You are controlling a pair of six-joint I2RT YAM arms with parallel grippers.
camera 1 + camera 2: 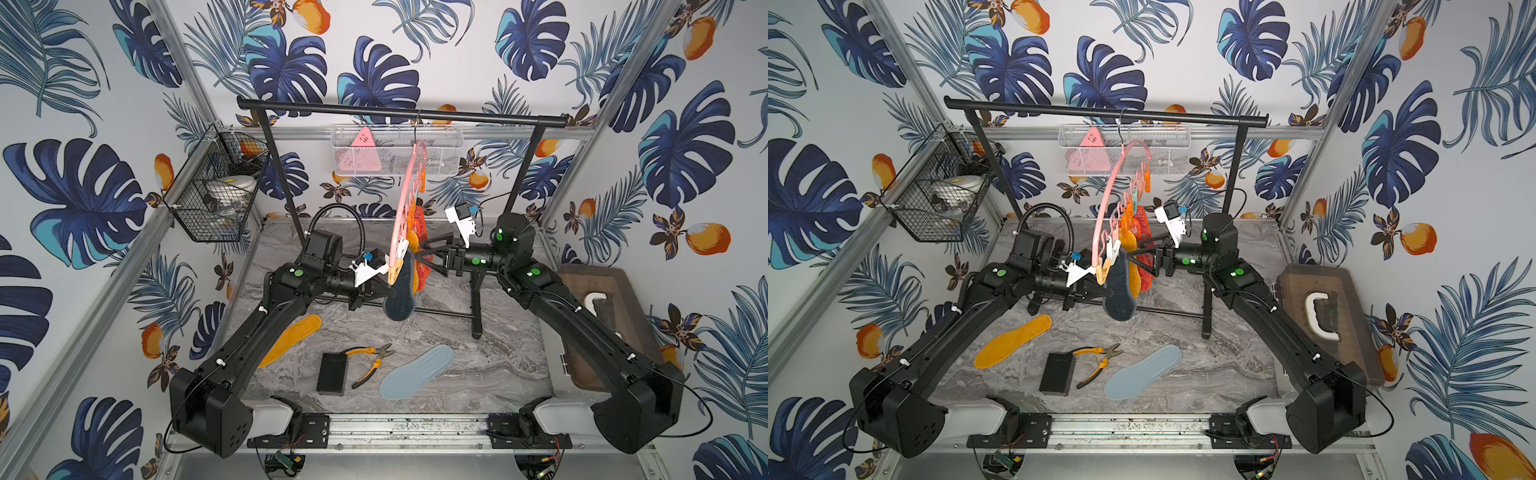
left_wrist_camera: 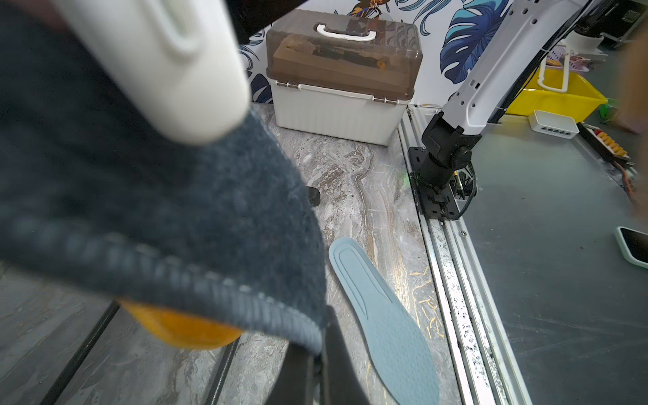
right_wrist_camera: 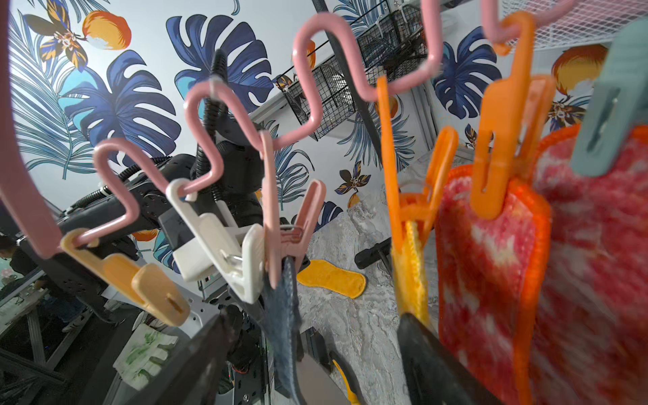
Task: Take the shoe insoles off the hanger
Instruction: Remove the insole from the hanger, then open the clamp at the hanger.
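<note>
Above marble tabletop: left pincer tight on dark grey insole, right pincer apart.

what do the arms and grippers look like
The left arm and right arm are black angular shells with green joint dots and black cables held by white ties. Each wrist has a white camera bracket; the left adds a ribbed black hose. The left gripper and right gripper have black triangular fingers.

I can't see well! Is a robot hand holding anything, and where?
The left gripper pinches the dark grey insole by its side edge, partway down. The right gripper is open, holding nothing.
</note>
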